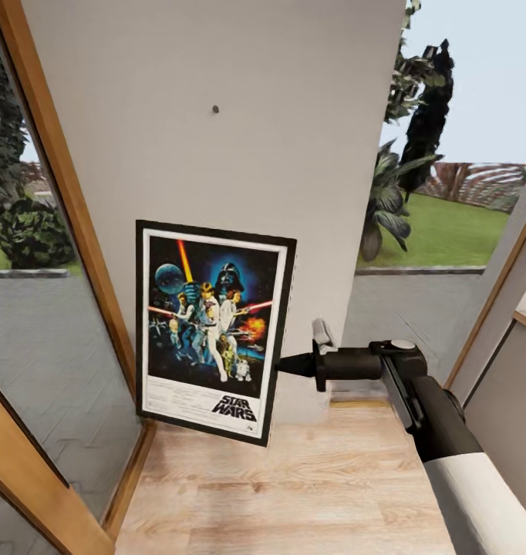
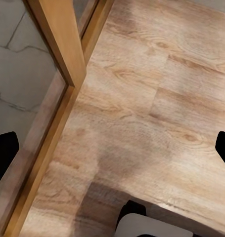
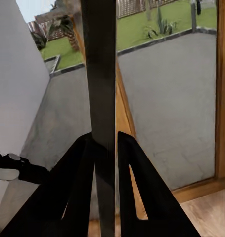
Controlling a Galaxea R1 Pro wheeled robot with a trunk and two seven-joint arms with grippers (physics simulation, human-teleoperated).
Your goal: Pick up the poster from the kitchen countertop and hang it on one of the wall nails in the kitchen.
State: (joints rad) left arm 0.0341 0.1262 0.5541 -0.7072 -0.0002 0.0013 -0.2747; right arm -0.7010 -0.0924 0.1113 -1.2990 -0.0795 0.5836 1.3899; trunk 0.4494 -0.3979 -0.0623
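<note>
**Obs 1:** One gripper matters here. The right gripper (image 1: 282,364) has its two black tapered fingers closed on the right edge of the poster (image 1: 209,327), roughly at 3 o'clock on the frame. In the right wrist view the poster (image 3: 101,98) shows edge-on as a thin dark strip pinched between the fingers (image 3: 77,192).

**Obs 2:** Where does it sit relative to the wall?

**Obs 1:** Held upright in front of the light grey wall (image 1: 294,154), low down, bottom edge near the pale wood floor (image 1: 309,478). The wall nail (image 1: 215,109) is a small dark speck at 12 o'clock from the poster, well apart from its top edge. Not yet hung.

**Obs 2:** Handling?

**Obs 1:** My judgement: light and stiff. A flat rectangular board, thin black frame, white inner border, glossy dark blue print. It stays flat under a one-sided pinch, no visible sag. Held off-centre it may pivot in the fingers, as the slight tilt suggests. A smooth frame could slip. A firm mid-edge grip suits it.

**Obs 2:** Other arm?

**Obs 1:** The left gripper (image 2: 112,148) hangs over plank flooring beside a wooden window frame (image 2: 67,59), black fingertips spread wide at either side, nothing between them.

**Obs 2:** Surroundings?

**Obs 1:** Matte plaster wall, grained wood trim, glass panes, paved terrace and greenery outside.
</note>
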